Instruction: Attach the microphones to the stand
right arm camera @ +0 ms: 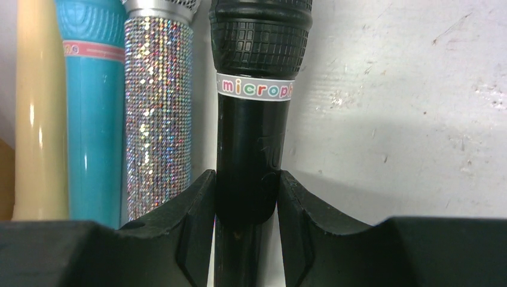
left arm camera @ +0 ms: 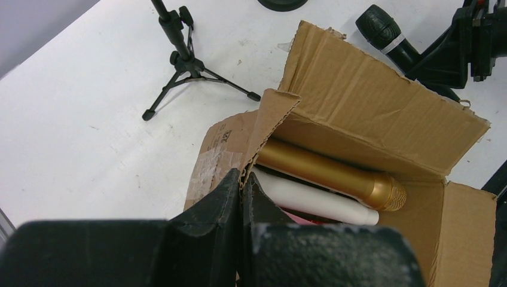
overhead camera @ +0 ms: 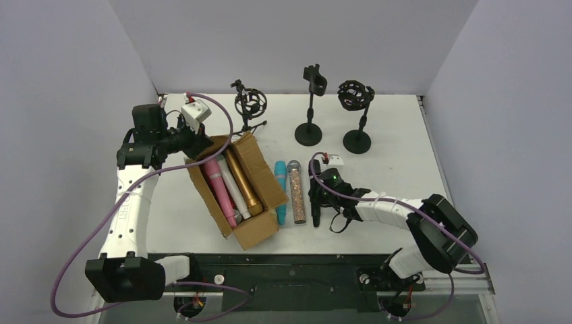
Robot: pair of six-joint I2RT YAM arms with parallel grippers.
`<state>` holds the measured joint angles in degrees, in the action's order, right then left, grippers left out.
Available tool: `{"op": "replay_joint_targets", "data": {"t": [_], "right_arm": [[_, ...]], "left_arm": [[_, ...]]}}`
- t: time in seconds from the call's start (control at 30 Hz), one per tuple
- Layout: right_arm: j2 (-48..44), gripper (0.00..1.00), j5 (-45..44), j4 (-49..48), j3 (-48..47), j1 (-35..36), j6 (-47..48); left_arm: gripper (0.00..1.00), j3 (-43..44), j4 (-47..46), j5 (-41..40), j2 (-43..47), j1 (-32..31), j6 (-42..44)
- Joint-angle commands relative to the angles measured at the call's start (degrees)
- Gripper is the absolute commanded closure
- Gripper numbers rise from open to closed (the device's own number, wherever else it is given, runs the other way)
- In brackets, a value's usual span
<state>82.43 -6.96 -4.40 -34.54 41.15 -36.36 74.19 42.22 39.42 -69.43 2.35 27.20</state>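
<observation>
My right gripper (overhead camera: 321, 196) (right arm camera: 246, 190) is shut on the handle of a black microphone (right arm camera: 257, 54) that lies on the white table, to the right of a glittery mic (overhead camera: 296, 192) and a teal mic (overhead camera: 280, 191). A cream mic (right arm camera: 34, 107) shows at the far left of the right wrist view. My left gripper (overhead camera: 199, 144) (left arm camera: 242, 180) is shut on the torn back edge of the open cardboard box (overhead camera: 260, 177). Inside the box lie a golden-brown mic (left arm camera: 335, 173), a white mic (left arm camera: 317, 203) and a pink mic (overhead camera: 217, 185).
Three black stands are at the back of the table: a tripod with a ring mount (overhead camera: 250, 104), a clip stand on a round base (overhead camera: 310, 101) and a cage mount on a round base (overhead camera: 356, 108). The box flaps (left arm camera: 370, 101) stand open toward the mics.
</observation>
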Motion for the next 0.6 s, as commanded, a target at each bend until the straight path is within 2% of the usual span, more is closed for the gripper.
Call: {"op": "replay_joint_targets", "data": {"t": [0.0,0.03,0.1,0.23,0.43,0.57], "right_arm": [[1.7,0.88,2.1,-5.6,-2.2,-2.0,-0.5],[2.1,0.77,2.5,-5.4,-2.5,-2.1,-0.3],[1.8,0.64,3.2,-4.3,-3.3,-2.3,0.1],[-0.3,0.52,3.9,-1.8,-4.0,-2.3,0.8],[-5.4,0.48,3.0,3.3,-5.6,-2.2,1.7],[-13.3,0.54,0.1,6.0,-7.2,-0.4,1.1]], "left_arm": [[1.00,3.3,-1.9,2.1,1.9,0.1,-0.8],[1.00,3.3,-1.9,2.1,1.9,0.1,-0.8],[1.00,3.2,-2.1,2.1,1.8,0.1,-0.8],[1.00,2.9,-2.6,2.4,1.7,0.1,-1.2],[1.00,2.5,-3.3,2.5,1.7,0.1,-1.5],[1.00,2.2,-3.4,2.7,1.7,0.1,-1.5]]}}
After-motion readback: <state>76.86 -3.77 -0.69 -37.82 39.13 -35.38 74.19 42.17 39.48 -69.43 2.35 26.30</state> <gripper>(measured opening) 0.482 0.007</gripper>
